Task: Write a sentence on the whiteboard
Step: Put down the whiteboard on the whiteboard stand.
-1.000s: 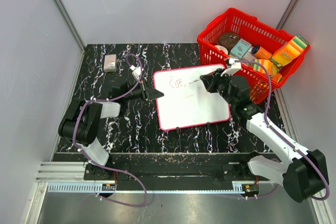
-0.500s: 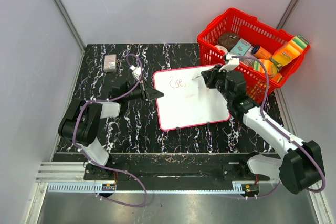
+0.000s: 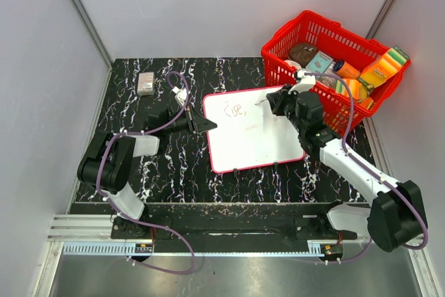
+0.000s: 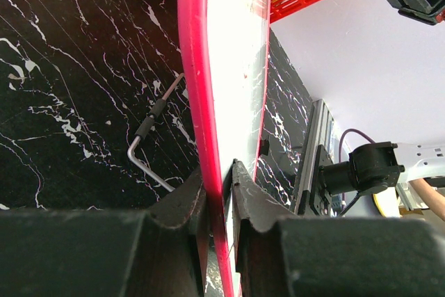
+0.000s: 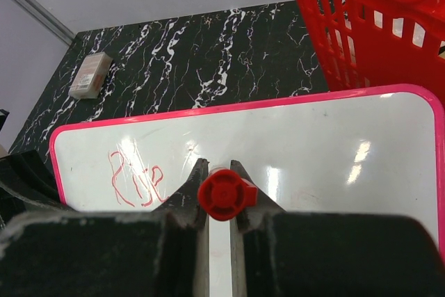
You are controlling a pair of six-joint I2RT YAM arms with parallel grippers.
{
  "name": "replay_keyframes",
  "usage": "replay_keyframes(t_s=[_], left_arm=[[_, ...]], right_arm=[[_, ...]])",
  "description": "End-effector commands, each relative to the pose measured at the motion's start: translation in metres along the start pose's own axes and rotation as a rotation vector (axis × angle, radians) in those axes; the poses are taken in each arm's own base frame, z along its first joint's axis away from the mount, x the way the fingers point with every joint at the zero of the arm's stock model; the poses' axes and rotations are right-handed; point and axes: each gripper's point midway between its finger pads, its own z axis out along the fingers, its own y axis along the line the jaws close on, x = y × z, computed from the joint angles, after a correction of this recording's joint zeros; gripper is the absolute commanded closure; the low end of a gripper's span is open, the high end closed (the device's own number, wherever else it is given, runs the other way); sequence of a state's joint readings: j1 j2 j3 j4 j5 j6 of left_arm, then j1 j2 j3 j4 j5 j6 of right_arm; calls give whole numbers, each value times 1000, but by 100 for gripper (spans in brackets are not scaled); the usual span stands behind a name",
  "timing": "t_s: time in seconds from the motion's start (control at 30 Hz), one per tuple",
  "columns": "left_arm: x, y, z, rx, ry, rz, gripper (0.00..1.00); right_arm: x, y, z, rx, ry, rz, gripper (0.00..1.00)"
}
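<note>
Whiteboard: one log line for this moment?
left fingers: shut on red-rimmed white whiteboard edge | right fingers: shut on red marker | red cursive writing: one short word

White-and-black arms (image 3: 354, 172), looping purple cables (image 3: 101, 168), black claws (image 4: 222, 168)

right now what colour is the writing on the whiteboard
Red writing, clearest in the right wrist view.

A black, white-veined marble table (image 3: 174, 165) fills the middle. A red plastic basket (image 3: 278, 67) sits at the upper right, packed with boxes and packets. A small pale block (image 3: 146, 83) lies at the upper left.
</note>
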State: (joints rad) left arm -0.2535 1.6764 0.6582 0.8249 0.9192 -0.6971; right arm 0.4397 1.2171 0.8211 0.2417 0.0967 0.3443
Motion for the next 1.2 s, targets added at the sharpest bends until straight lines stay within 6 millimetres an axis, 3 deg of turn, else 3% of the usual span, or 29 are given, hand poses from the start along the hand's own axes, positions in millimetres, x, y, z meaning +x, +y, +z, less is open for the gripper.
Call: replay_keyframes(t_s=[0.0, 0.37, 0.8, 1.17], left_arm=[[-5, -10, 4, 27, -9, 120, 100], [-5, -10, 4, 29, -9, 121, 100], [-5, -10, 4, 27, -10, 119, 100], [-5, -10, 4, 27, -9, 121, 100]], right_arm=[[-37, 7, 4, -1, -108, 2, 100], [-25, 3, 7, 7, -77, -3, 100], [3, -4, 1, 7, -6, 5, 100], [13, -5, -6, -2, 23, 11, 100]])
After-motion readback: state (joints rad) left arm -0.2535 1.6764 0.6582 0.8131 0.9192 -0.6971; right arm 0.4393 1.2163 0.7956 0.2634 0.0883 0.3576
